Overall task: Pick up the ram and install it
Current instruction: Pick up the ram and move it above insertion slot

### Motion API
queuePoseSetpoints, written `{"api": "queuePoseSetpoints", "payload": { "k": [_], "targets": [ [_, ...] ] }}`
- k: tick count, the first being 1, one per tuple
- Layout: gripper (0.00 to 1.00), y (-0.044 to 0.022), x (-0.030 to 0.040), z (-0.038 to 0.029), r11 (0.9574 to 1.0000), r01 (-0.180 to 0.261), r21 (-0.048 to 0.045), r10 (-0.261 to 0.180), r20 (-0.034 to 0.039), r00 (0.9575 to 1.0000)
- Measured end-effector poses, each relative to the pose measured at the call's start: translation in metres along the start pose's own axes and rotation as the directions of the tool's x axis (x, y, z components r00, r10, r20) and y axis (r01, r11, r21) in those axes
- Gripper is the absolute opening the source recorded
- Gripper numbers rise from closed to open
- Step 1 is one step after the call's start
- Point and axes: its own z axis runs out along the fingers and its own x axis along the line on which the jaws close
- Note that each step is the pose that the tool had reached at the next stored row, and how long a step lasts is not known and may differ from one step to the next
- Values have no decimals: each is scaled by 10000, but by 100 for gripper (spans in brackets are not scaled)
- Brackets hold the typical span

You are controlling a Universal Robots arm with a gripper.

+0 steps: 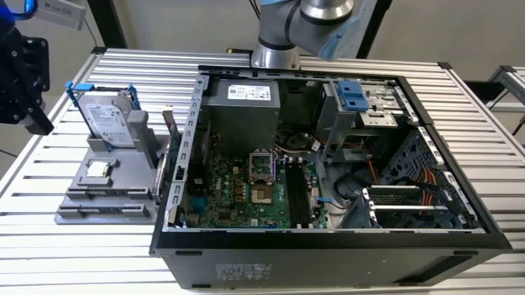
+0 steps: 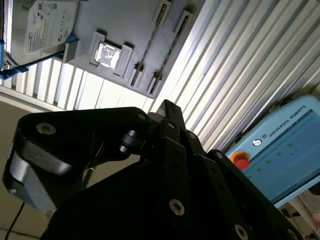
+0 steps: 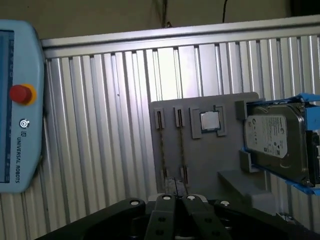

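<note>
My hand point(image 3: 177, 200) hung above the surface with its fingers drawn narrow, almost together, and nothing between them. Below it sat the grey holder point(image 3: 202, 160). What I took for the ram point(image 3: 161, 145) stood edge-on in one of the holder's narrow slots, just beside the CPU chip point(image 3: 210, 121), with the hard drive point(image 3: 275, 140) beyond. I judged the pick not yet begun. Gripping so thin an edge would call for parted fingers squared to the stick. The ribbed aluminium surface point(image 1: 49, 258) also carried the open computer case point(image 1: 328, 258), well apart from my hand, and a teach pendant point(image 3: 17, 100).
</note>
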Motion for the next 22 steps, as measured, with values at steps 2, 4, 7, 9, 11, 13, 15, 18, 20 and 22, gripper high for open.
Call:
{"api": "queuePoseSetpoints", "payload": {
  "k": [2, 4, 7, 9, 11, 13, 15, 18, 20, 22],
  "targets": [
    [0, 0, 0, 0, 9996, 275, 2, -275, -7, 9996],
    [0, 0, 0, -1, 9984, 564, -1, -564, -16, 9984],
    [0, 0, 0, 0, 9954, 955, -7, -955, -25, 9954],
    [0, 0, 0, 0, 9931, 1171, -12, -1171, -31, 9931],
    [0, 0, -1, 0, 9906, 1367, -17, -1367, -36, 9906],
    [0, 0, -1, -1, 9880, 1545, -21, -1545, -41, 9880],
    [0, 0, -2, -1, 9851, 1721, -25, -1721, -45, 9851],
    [0, 0, -2, -1, 9803, 1977, -32, -1977, -51, 9802],
    [0, 0, -2, 0, 9773, 2119, -35, -2119, -54, 9773],
    [0, 0, -2, 0, 9743, 2253, -38, -2253, -57, 9743]
  ]
}}
